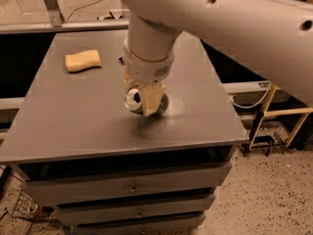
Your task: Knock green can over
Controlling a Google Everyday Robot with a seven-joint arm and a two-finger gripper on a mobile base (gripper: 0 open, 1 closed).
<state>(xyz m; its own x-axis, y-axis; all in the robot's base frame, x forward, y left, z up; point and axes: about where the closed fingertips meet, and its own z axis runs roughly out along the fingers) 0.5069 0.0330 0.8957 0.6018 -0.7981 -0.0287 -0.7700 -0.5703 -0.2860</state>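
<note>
The green can (162,105) lies tilted on its side at the middle of the grey table (73,126), with its silver top (133,100) facing left toward the camera. My gripper (145,101) comes straight down from the large white arm and is shut on the can. One beige finger (152,100) lies across the can's front. The can is low, at or just above the tabletop. The other finger is hidden behind the can.
A yellow sponge (83,60) lies at the table's back left. A sliver of the black wrapper (121,59) shows behind the arm. Drawers (132,190) sit under the tabletop. A yellow frame (274,114) stands on the floor to the right.
</note>
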